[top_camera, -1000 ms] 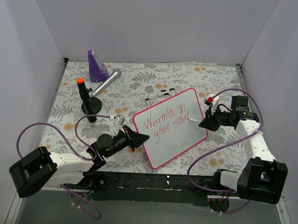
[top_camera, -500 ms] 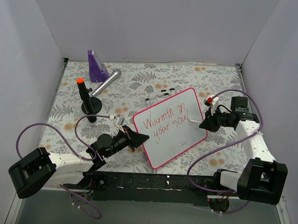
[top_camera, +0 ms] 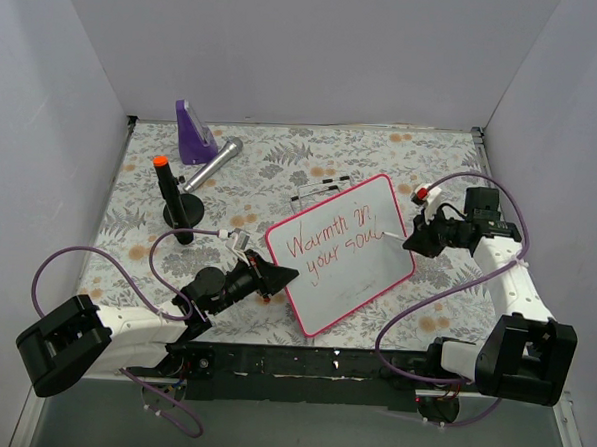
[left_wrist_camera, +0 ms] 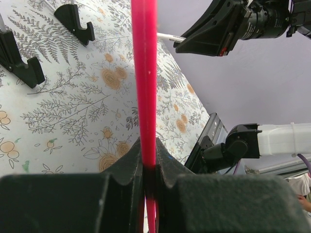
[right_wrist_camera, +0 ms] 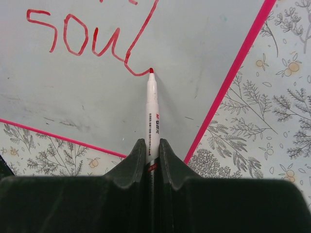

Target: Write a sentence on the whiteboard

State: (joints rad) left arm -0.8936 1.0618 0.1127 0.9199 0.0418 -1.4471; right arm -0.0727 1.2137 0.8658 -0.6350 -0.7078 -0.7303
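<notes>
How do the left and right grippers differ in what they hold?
The left gripper clamps the whiteboard by its pink frame; the right gripper holds a white marker. The left gripper sits at the board's left edge; the right gripper reaches in from its right, marker tip ending the sentence. Both are shut.

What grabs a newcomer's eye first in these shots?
The pink-framed whiteboard at table centre, with the sentence "Warmth in your soul" in red. The right gripper is shut on a marker, tip at the tail of the final l, while the left gripper pinches the board's left edge.
</notes>
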